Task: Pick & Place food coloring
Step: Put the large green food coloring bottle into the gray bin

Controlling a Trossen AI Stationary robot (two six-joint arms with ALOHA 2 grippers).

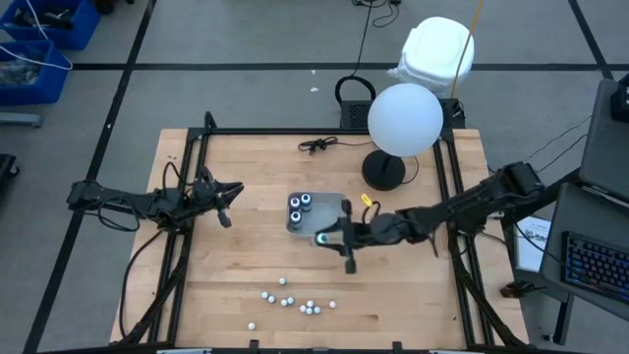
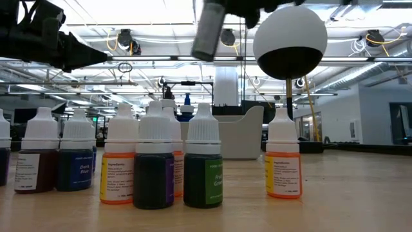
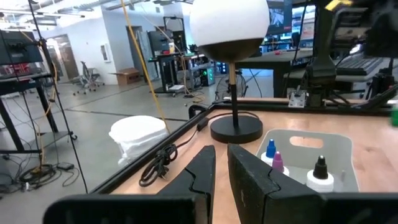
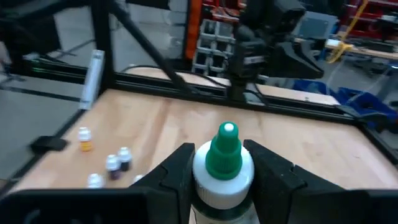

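Note:
My right gripper (image 1: 325, 237) is shut on a food coloring bottle with a green tip and a white collar (image 4: 224, 163), at the near edge of the grey tray (image 1: 334, 206). Three dark bottles with pale tops (image 1: 300, 206) stand in the tray; they also show in the left wrist view (image 3: 297, 165). Several tiny white-capped bottles (image 1: 290, 299) stand on the table near its near edge, and in the low view (image 2: 153, 161) they show orange, green and dark. My left gripper (image 1: 228, 210) is slightly open and empty, left of the tray. My right gripper pinches the bottle between its two fingers (image 4: 178, 170), one on each side of the white collar (image 4: 205, 175) below the green tip. The fingers come roughly level from the table's right. The bottle's body and bottom lie outside the wrist view.
A lamp with a white globe (image 1: 405, 118) on a black round base (image 1: 383, 172) stands just behind the tray's right side. A black cable (image 1: 318, 146) lies at the far edge. Black frame rails (image 1: 192, 197) run along the table's left and right sides.

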